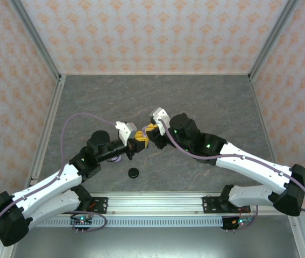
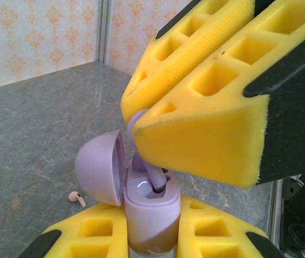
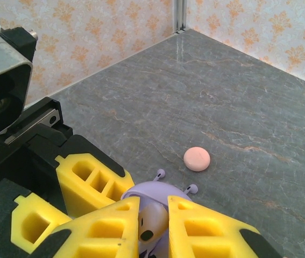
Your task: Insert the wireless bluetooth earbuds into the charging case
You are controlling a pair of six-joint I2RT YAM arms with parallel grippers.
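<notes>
My left gripper is shut on an upright lavender charging case whose lid stands open to the left. From above, my right gripper is shut on a lavender earbud. That earbud's stem reaches into a slot in the case. In the top view the two grippers meet at mid-table, left and right. Two more lavender earbuds lie on the table just beyond the case. A pink earbud lies left of it.
A pink disc rests on the grey tabletop past the loose earbuds. A black disc lies near the front rail, below the grippers. Patterned walls enclose the table on three sides.
</notes>
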